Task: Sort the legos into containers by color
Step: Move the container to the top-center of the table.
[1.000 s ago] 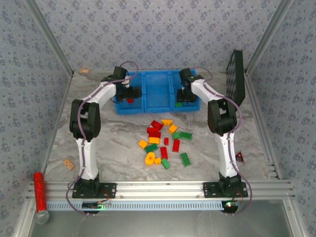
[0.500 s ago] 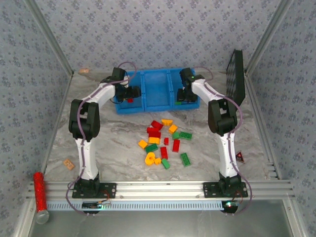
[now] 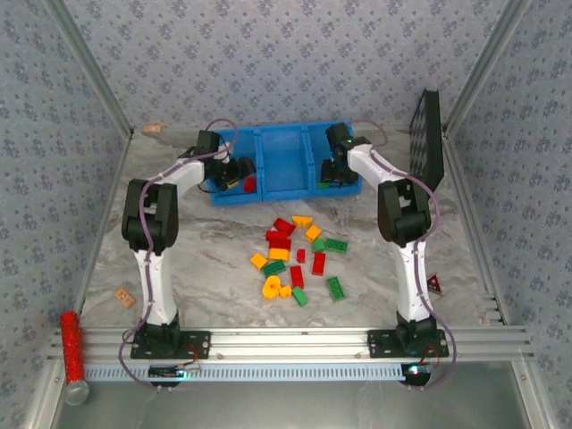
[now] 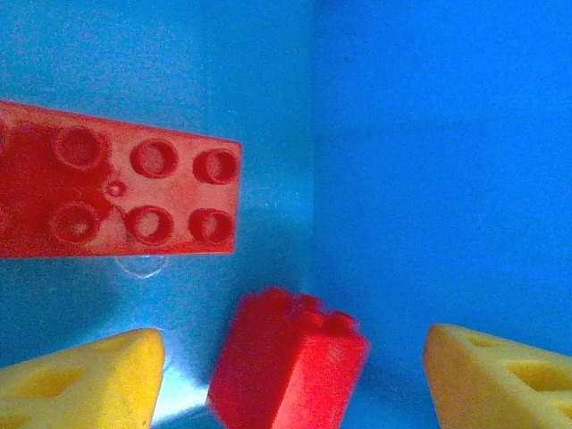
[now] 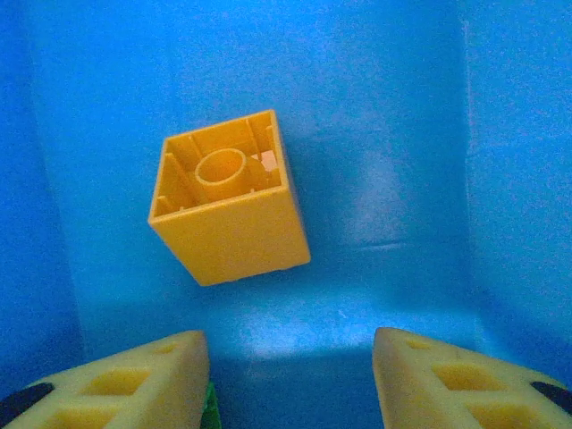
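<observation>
Beneath left pincer (image 4: 290,380), red legos (image 4: 116,192), beneath right pincer (image 5: 290,384), upturned yellow lego (image 5: 228,201)

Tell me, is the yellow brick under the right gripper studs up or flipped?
Flipped: the yellow brick shows its hollow underside and inner tube.

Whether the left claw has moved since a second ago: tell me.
Yes: the left claw has lowered slightly and turned, in the left section of the blue tray.
</observation>
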You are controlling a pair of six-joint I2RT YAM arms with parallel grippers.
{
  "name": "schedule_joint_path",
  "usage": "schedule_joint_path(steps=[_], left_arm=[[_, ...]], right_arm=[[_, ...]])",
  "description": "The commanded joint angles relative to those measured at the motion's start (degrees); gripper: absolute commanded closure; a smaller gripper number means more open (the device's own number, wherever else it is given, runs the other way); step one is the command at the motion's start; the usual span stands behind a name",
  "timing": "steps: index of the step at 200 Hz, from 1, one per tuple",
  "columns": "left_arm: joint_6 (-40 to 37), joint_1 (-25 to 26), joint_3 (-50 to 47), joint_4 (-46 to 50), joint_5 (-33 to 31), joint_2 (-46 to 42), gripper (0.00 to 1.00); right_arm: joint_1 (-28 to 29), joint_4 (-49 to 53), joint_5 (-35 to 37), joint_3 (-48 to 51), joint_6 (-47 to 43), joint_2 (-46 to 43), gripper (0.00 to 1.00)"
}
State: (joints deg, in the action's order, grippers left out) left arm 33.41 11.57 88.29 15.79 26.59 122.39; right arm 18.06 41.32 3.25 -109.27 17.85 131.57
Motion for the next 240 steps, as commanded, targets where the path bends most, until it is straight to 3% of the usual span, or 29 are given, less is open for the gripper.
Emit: schedule_joint_path(steps=[1,13,28,57,90,116,152,174,209,240], left_arm=[[15.1,-1.9,-7.5,-1.7,2.5,6.7,0.91],[15.9,-2.0,-8.5,-3.8,3.3,6.1,0.92],[16.5,-2.0,-9.2,-5.4,4.4,5.7,1.0],[21.2,-3.0,-10.8,-10.7,7.4,6.8,1.0],[23.2,-3.4,-12.5,-12.3,6.5,5.5,1.0],[29.7,-4.9,-16.5,-18.9,7.2,4.2,1.0],[29.3,-5.1,-16.4,-18.6,7.5,3.4,1.0],[29.8,-5.1,-16.4,-19.8,7.9,2.3,0.96],[27.8,-5.2,-14.4,-16.5,6.5,-1.6,0.77],[27.8,-5.9,-13.7,-15.4,4.8,-5.5,0.8]], right_arm=[[1.2,5.1,-2.5,1.7,0.2,-2.0,0.49],[1.2,5.0,-2.8,1.8,0.3,-2.1,0.52],[1.3,4.8,-3.0,1.9,0.3,-2.3,0.54],[1.4,4.8,-3.2,1.9,0.3,-2.4,0.55],[1.4,4.9,-3.0,2.0,0.3,-2.5,0.54],[1.4,4.8,-3.0,2.0,0.6,-2.4,0.53],[1.7,4.7,-3.1,2.0,0.7,-2.5,0.53],[1.9,4.7,-3.2,1.7,0.6,-2.8,0.52],[2.1,4.9,-3.2,0.9,0.5,-3.3,0.5],[2.3,5.1,-3.2,0.3,0.6,-3.4,0.5]])
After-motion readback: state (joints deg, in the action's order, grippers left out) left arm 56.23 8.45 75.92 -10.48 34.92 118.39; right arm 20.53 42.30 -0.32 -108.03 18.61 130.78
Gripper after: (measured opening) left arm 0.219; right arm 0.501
